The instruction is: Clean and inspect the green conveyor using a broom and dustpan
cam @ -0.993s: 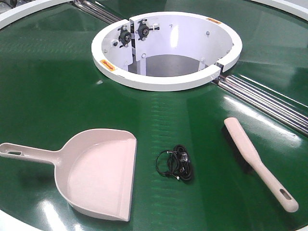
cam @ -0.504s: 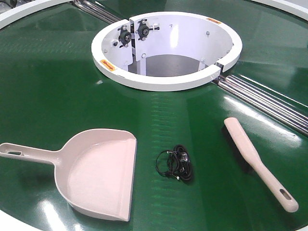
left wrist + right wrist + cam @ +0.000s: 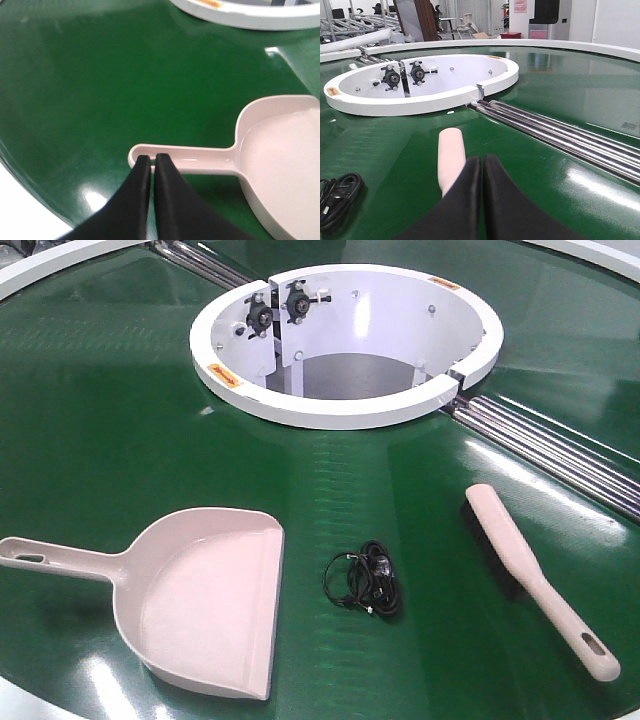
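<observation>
The green conveyor (image 3: 100, 410) fills the front view, with its white ring housing (image 3: 330, 412) and silver rollers (image 3: 560, 455). The pale pink dustpan (image 3: 205, 605) lies at the front left, handle pointing left. The broom (image 3: 520, 565) lies at the front right, handle toward the near edge. Neither gripper shows in the front view. In the left wrist view my left gripper (image 3: 152, 157) is shut and empty, its tips over the end of the dustpan (image 3: 280, 150) handle. In the right wrist view my right gripper (image 3: 482, 159) is shut and empty, just right of the broom (image 3: 451, 155).
A tangled black cable (image 3: 365, 580) lies on the belt between dustpan and broom; it also shows in the right wrist view (image 3: 337, 197). The belt's white rim (image 3: 20, 200) runs in front of the dustpan handle. Racks and furniture stand beyond the conveyor.
</observation>
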